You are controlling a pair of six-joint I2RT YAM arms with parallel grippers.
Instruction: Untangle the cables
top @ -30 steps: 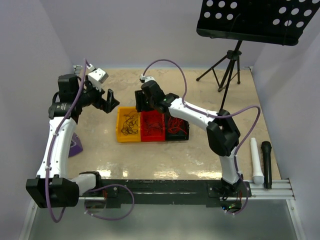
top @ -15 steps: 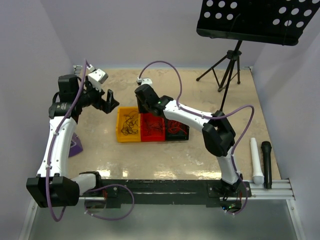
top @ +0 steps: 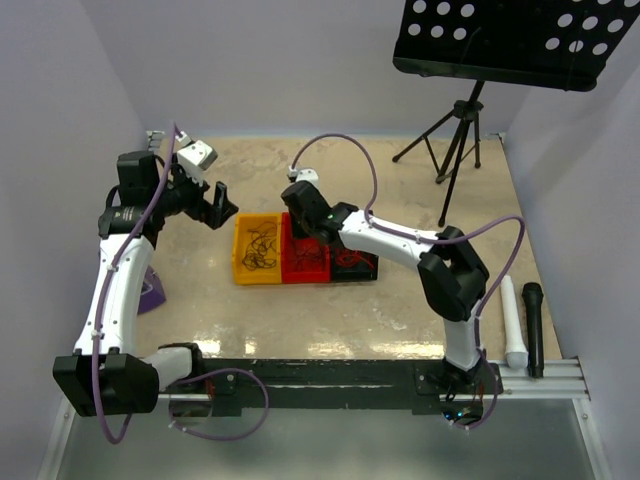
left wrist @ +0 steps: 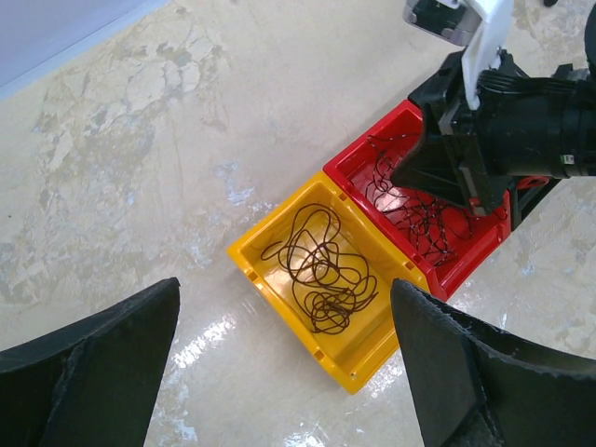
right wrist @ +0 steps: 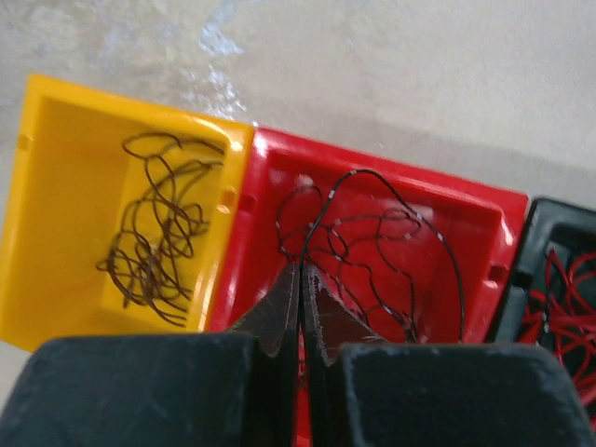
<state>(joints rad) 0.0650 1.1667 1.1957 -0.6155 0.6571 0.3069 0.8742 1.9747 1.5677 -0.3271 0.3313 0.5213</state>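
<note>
My right gripper (right wrist: 300,272) sat pressed together over the red bin (right wrist: 484,212), maybe nipping dark cables (right wrist: 391,223); left gripper (left wrist: 284,289) hung spread above the yellow bin (left wrist: 279,214)

Glossy plastic bins (right wrist: 112,121) on polished, marbled table (left wrist: 140,140)

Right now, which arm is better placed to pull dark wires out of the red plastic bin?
Right. The right hand is over the red plastic bin, fingers shut on the thin dark curly wires. The left hand hangs open, off beside the yellow plastic bin.
</note>
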